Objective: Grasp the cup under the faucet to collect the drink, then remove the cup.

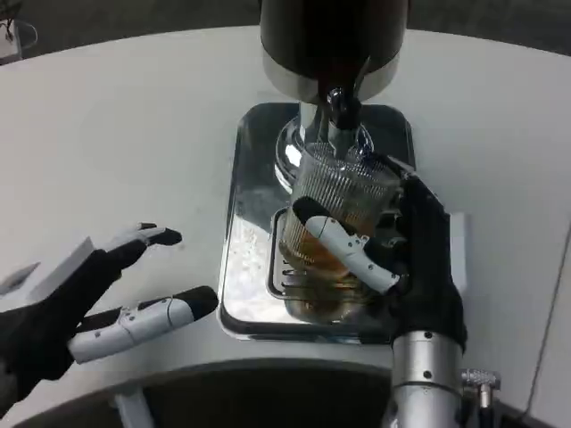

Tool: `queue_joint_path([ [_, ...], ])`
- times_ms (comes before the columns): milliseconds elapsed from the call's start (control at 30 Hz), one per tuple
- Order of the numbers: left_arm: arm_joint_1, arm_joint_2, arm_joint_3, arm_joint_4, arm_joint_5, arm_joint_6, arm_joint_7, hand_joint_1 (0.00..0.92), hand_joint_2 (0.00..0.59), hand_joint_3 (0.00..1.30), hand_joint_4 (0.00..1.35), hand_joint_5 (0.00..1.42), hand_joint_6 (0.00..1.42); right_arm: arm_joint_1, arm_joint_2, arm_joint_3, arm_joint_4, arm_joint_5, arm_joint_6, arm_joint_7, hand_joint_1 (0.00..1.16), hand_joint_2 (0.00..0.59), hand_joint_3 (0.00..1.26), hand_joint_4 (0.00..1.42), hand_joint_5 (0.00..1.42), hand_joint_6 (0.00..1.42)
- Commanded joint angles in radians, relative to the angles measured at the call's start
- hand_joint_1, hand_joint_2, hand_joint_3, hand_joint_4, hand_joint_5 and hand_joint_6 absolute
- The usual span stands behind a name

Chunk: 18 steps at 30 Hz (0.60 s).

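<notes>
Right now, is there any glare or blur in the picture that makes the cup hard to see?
Head view: the chrome tray mirrors the surroundings, with bright glare along its left edge; the ribbed clear cup blends with reflections behind it, though amber liquid shows low inside; the right robot hand covers part of it; the left robot hand looks slightly soft.

A single head view looks steeply down from above the robot's own forearms onto the white table (134,116), facing away from the body. It sits close to the silver drip tray (254,152) (centre frame); the dark dispenser (332,36) beyond the tray is cropped at the top edge.
</notes>
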Motion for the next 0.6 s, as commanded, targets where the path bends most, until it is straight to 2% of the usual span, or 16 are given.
queue_joint_path([
  [33,-0.022,0.007,-0.018,0.009,-0.005,0.001,-0.007,0.0,0.062,0.19,0.05,0.1,0.21,0.043,0.045,-0.008,-0.075,-0.006,-0.039,0.012,0.92,0.221,0.8,1.06,1.29,1.41],
  [233,-0.048,0.007,-0.027,0.021,-0.002,0.004,-0.005,0.0,0.062,0.18,0.05,0.1,0.21,0.058,0.023,-0.022,-0.099,-0.011,-0.031,0.04,0.92,0.219,0.81,1.06,1.29,1.41],
  [600,-0.053,0.005,-0.039,0.034,-0.001,0.001,-0.002,0.0,0.063,0.18,0.05,0.1,0.21,0.074,0.017,-0.032,-0.092,-0.015,-0.032,0.071,0.92,0.218,0.81,1.06,1.29,1.42],
])
